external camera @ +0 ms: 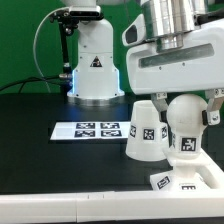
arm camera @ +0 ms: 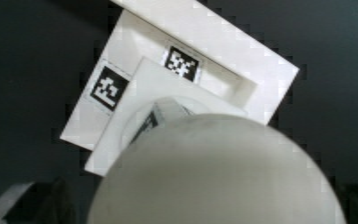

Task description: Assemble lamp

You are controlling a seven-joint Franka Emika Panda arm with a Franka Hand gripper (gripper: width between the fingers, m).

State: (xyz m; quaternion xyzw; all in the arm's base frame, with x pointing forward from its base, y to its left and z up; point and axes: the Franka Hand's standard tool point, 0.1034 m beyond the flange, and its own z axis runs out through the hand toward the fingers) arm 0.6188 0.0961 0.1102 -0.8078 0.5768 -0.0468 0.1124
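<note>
The lamp's flat squarish base (external camera: 192, 181) lies near the front at the exterior view's right. The round-headed bulb (external camera: 185, 118) stands upright on it. The tapered shade (external camera: 146, 130) stands mouth down on the table just beside them, toward the exterior view's left. My gripper (external camera: 186, 106) hangs over the bulb, open, with one finger on each side of the bulb's head. In the wrist view the bulb's white head (arm camera: 202, 165) fills the space between my dark fingertips (arm camera: 23, 206), and a small gap shows at each side. The tagged base (arm camera: 202, 65) lies beyond it.
The marker board (external camera: 88, 130) lies flat on the black table, toward the exterior view's left of the shade. The large white robot pedestal (external camera: 95, 65) with a triangle mark stands at the back, with a black cable beside it. A green wall closes the rear.
</note>
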